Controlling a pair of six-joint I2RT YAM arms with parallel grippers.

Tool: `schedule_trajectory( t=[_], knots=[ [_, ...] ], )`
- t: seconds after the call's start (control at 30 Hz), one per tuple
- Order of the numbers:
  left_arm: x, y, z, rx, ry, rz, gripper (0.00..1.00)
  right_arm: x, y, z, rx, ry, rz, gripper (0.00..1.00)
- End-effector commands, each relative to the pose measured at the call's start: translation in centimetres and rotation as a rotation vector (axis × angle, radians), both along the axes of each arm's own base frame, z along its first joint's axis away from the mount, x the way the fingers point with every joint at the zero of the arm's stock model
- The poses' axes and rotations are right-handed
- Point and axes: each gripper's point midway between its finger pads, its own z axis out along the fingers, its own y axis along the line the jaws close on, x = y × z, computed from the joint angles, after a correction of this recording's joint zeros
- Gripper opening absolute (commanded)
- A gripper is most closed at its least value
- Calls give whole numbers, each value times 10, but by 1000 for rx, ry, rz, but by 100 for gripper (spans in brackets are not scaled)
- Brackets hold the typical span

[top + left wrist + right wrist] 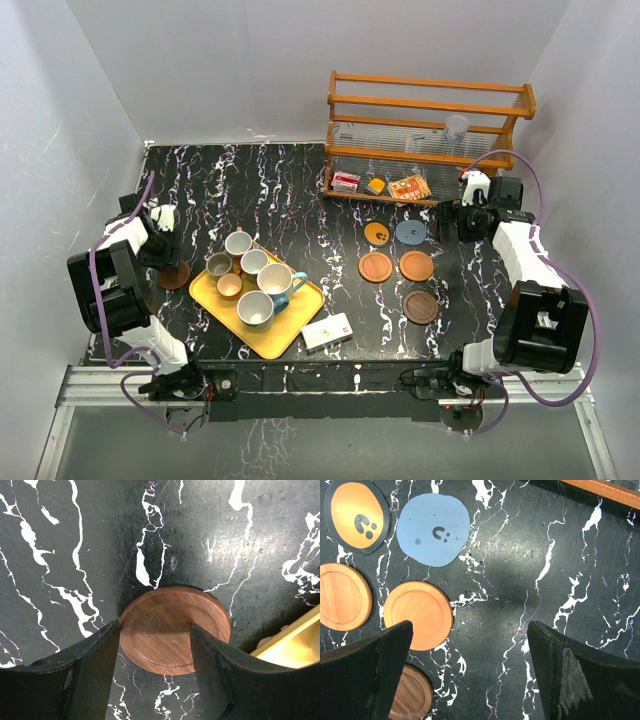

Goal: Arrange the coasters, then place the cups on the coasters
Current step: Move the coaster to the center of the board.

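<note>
Six coasters, six cups, one yellow tray.
All six cups stand on the tray. One dark brown coaster lies left of the tray; five lie right of it: two orange-brown ones, one dark brown, one grey-blue, one orange with a dark rim.

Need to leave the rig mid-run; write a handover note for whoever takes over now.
Left gripper: jaws apart, over a dark brown coaster lying flat on the table beside the yellow tray.
Right gripper: open, empty, over bare table right of the other five coasters.
Cups: all six on the tray.
Done: five coasters grouped on the right side.
Left: probably bring the sixth coaster over, then set a cup on each.
</note>
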Motion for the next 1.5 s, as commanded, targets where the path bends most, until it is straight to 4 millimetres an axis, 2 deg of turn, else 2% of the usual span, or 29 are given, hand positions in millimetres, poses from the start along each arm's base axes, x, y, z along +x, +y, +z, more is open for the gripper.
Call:
schedule_trajectory(
  t=[0.0,0.27,0.53,0.67,0.83,1.07,1.33,1.47],
  knots=[
    [0,-1,-11,-17,1,-1,52,16,-2,23,2,-72,-4,98],
    [9,-18,-26,-115,-3,3,48,16,-3,20,1,-64,-7,98],
    [26,-39,-37,-118,0,-47,47,16,-4,17,-2,-54,-11,98],
    [41,-48,-41,-101,-3,-82,46,16,-5,16,-6,-53,-12,99],
    [77,-66,-43,-79,-8,-146,45,16,-5,13,-8,-46,-15,98],
    [124,-117,-50,-73,-11,-265,44,16,-8,12,-17,-44,-23,98],
    [155,-188,-56,-117,-10,-388,42,16,-9,11,-23,-41,-26,98],
    [161,-226,-56,-118,-15,-474,42,16,-9,9,-25,-37,-28,98]
  ],
)
